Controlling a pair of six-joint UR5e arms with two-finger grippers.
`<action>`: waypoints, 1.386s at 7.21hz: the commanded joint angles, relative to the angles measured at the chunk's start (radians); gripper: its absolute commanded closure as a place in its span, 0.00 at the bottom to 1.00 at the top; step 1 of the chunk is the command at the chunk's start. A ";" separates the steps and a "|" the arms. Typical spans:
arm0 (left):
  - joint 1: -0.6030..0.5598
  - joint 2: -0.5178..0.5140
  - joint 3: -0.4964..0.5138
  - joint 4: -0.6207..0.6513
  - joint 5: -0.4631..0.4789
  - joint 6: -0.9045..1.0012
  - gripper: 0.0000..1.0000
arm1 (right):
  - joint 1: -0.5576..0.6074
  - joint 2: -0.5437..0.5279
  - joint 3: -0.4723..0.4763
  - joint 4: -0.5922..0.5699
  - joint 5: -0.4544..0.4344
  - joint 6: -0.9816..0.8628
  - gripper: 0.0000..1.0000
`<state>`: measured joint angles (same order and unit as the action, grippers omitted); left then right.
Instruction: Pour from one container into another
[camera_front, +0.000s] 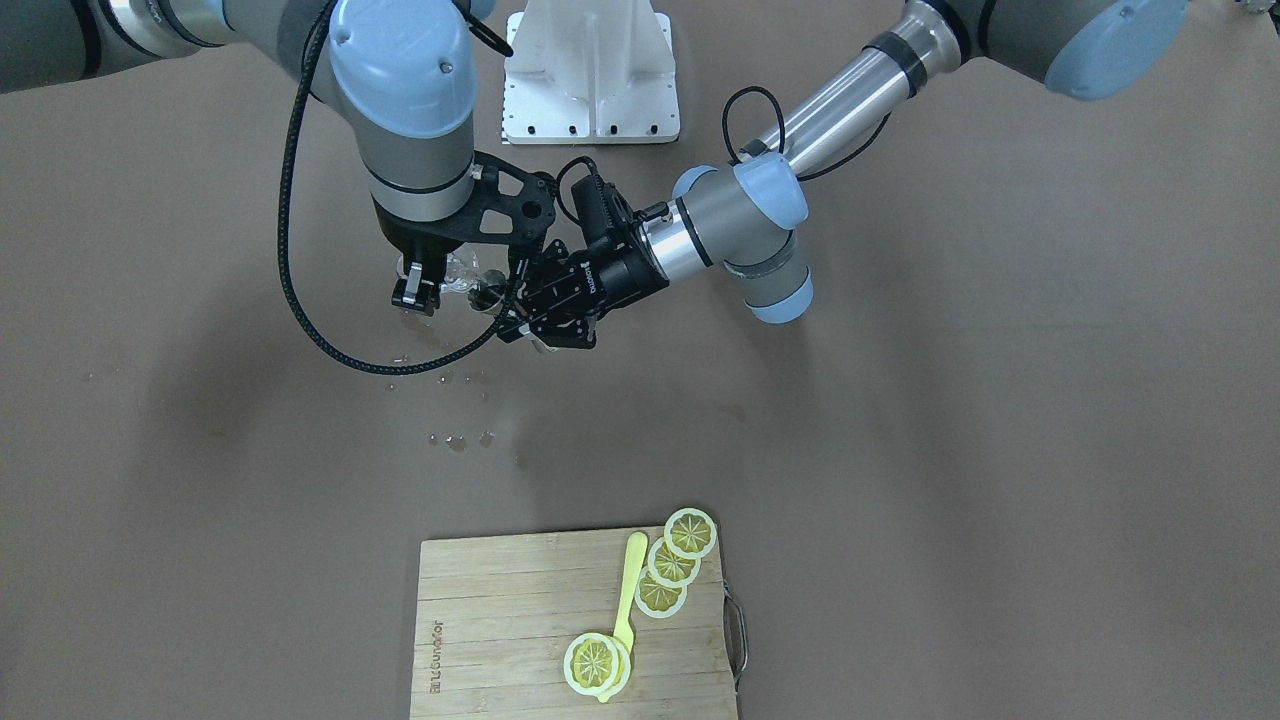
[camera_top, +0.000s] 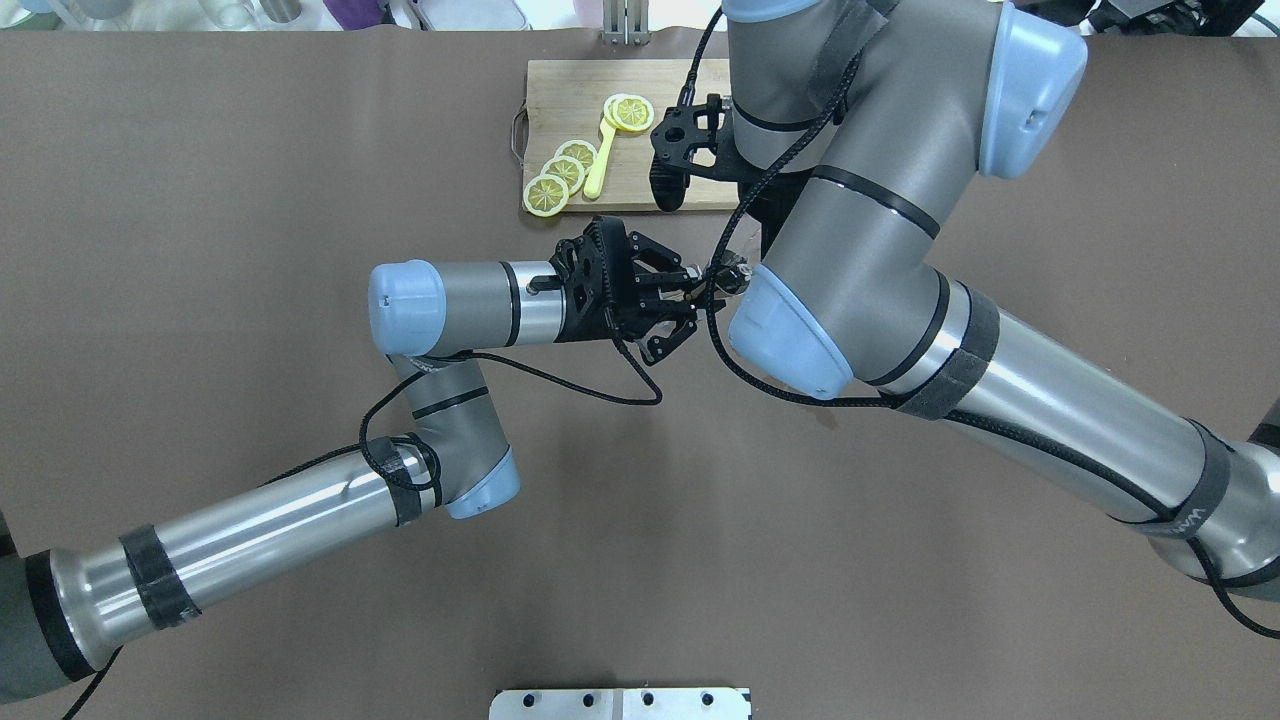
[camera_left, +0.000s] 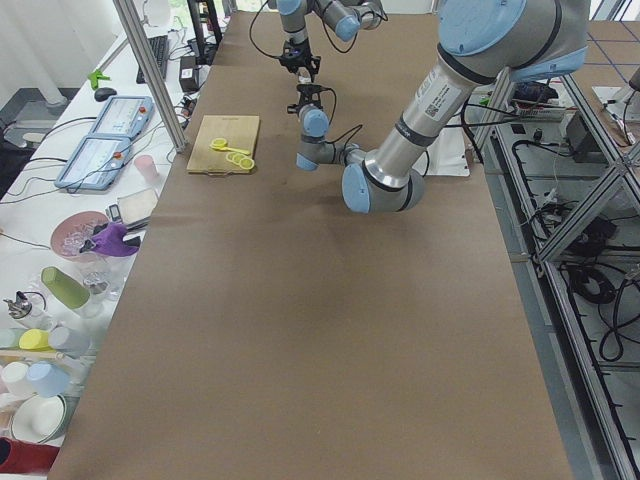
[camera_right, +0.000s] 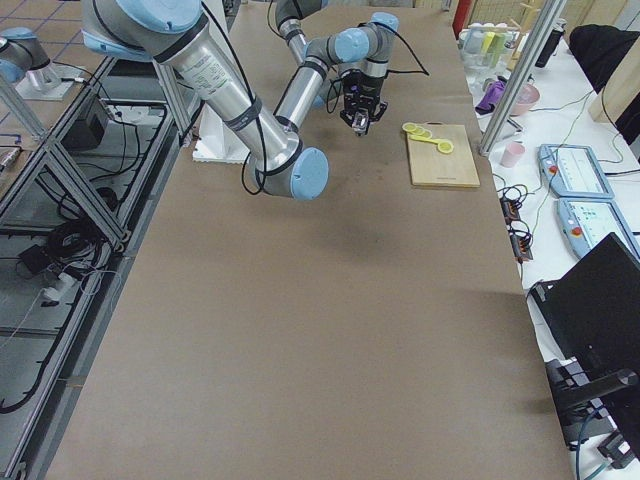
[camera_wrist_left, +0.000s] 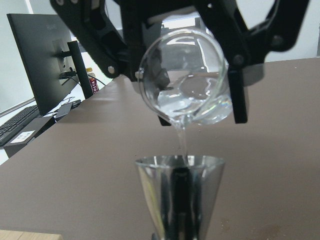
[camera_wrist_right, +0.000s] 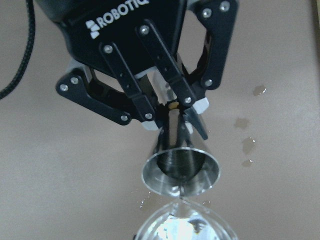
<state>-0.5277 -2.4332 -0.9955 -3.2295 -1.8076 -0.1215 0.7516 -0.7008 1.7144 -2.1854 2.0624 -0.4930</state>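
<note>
1. Glass (camera_wrist_left: 197, 100): clamped in the right gripper (camera_wrist_left: 185, 80), tipped, with its lip toward 6 o'clock in the left wrist view. A thin stream of water (camera_wrist_left: 183, 142) runs from it.
2. Metal cup (camera_wrist_left: 180, 195): mouth up, clamped in the left gripper (camera_wrist_right: 175, 112). It sits at 6 o'clock under the lip, not touching it.
3. Desk (camera_wrist_right: 280, 60): drops (camera_wrist_right: 247, 145) nearby. Judged risk: the stream missing the rim.
</note>
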 joint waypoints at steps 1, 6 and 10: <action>0.000 -0.001 0.000 0.000 0.001 0.000 1.00 | 0.002 -0.023 0.002 0.085 -0.002 0.014 1.00; 0.003 -0.001 0.000 0.000 0.001 0.000 1.00 | 0.011 -0.132 0.144 0.136 0.002 0.053 1.00; 0.003 0.000 0.000 -0.001 0.001 -0.001 1.00 | 0.040 -0.293 0.258 0.303 0.010 0.116 1.00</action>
<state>-0.5246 -2.4342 -0.9956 -3.2293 -1.8070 -0.1215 0.7843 -0.9209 1.9208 -1.9418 2.0702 -0.3951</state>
